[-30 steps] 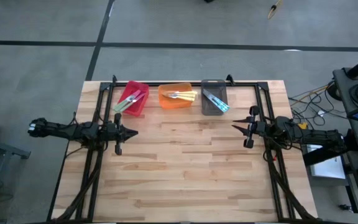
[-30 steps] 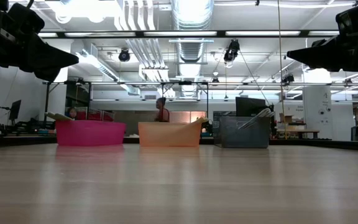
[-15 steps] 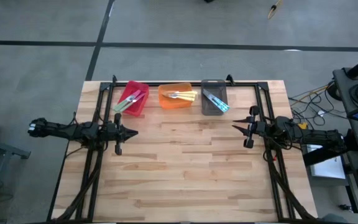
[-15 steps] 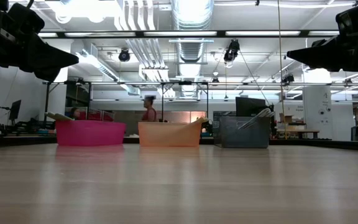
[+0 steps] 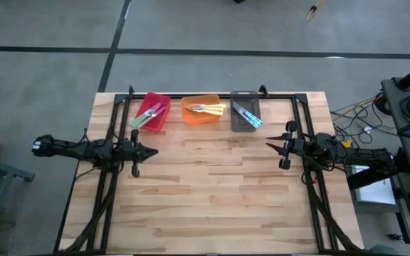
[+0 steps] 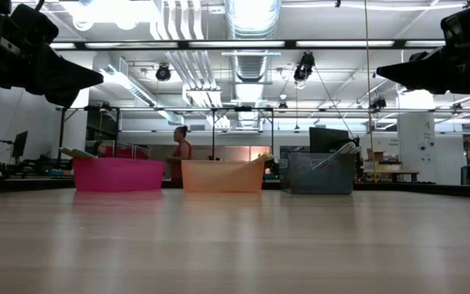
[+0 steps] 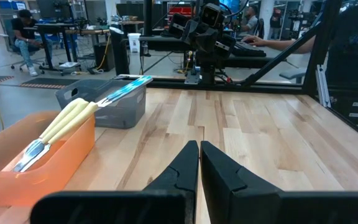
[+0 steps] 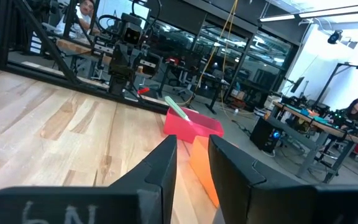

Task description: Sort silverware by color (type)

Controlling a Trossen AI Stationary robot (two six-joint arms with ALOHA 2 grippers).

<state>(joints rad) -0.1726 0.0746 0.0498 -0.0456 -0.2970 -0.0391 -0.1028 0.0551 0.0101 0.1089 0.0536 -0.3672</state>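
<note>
The silverware lies in three bins along the table's far edge. Green-handled pieces (image 5: 148, 114) lie in the red bin (image 5: 159, 124), pale yellow-handled ones (image 5: 209, 109) in the orange bin (image 5: 198, 119), and light blue-handled ones (image 5: 248, 115) in the grey bin (image 5: 239, 125). My left gripper (image 5: 153, 151) hangs above the table's left side, pointing level toward the middle, shut and touching nothing (image 7: 199, 145). My right gripper (image 5: 268, 146) hangs over the right side facing it, its fingers a little apart (image 8: 191, 142) with nothing between them.
Black frame rails (image 5: 212, 97) run along the far edge and both sides of the wooden table (image 5: 212, 192). The wide middle and near part of the tabletop lies bare between the two arms. A person (image 6: 179, 145) walks in the room beyond the bins.
Both arms have kept still. The person in the room beyond the table has walked leftward across the low view.
</note>
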